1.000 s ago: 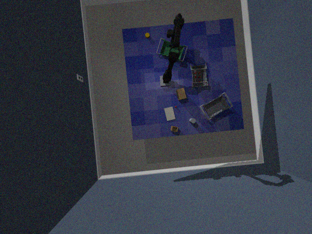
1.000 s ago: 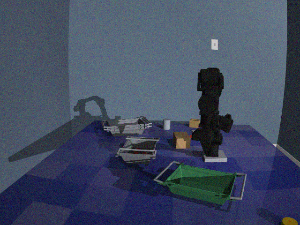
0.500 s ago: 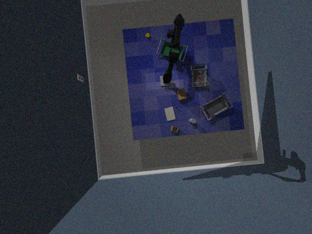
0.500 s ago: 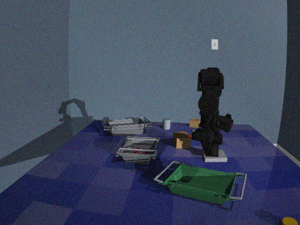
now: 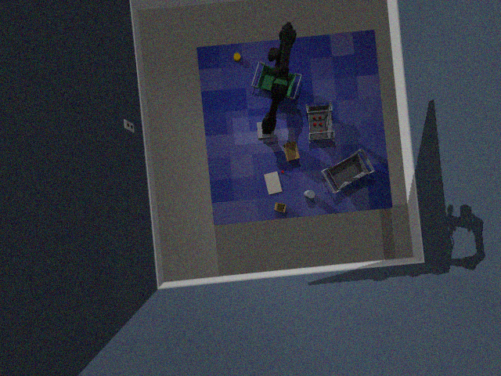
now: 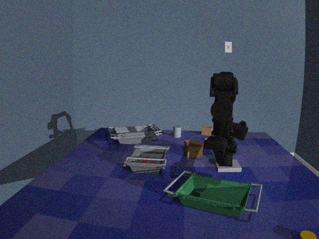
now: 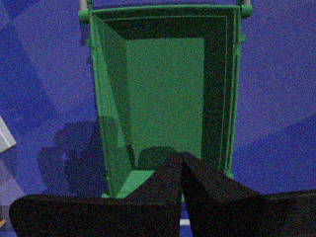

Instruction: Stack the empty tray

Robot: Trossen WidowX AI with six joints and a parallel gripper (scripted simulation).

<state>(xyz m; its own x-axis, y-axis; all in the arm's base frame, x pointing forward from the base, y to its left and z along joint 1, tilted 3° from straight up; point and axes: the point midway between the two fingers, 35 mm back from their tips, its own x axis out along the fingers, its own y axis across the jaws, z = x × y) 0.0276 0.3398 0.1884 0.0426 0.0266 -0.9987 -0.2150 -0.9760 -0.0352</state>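
Observation:
The loaded grey tray point(image 5: 309, 123) point(image 6: 145, 168) stands upright on the table with several small red blocks inside. Its near bar point(image 6: 150, 159) and far bar point(image 6: 152, 147) lie in across its top near the ends. An empty green tray point(image 5: 264, 81) point(image 6: 214, 204) point(image 7: 168, 84) lies open side up, its wire bars swung out at both ends. My gripper point(image 7: 180, 159) is shut with nothing visible between the fingertips, over the near part of the green tray, hiding part of its near end. The arm hides part of this tray in the top view.
A larger-looking empty grey tray point(image 5: 348, 171) point(image 6: 130, 139) has its bars outward. A brown box point(image 5: 291, 151) point(image 6: 193, 150) stands between arm base and loaded tray. A grey cylinder point(image 5: 308, 194) point(image 6: 177, 131), a white sheet point(image 5: 272, 182), a small box point(image 5: 279, 207) and a yellow cylinder point(image 5: 236, 56) also stand or lie about.

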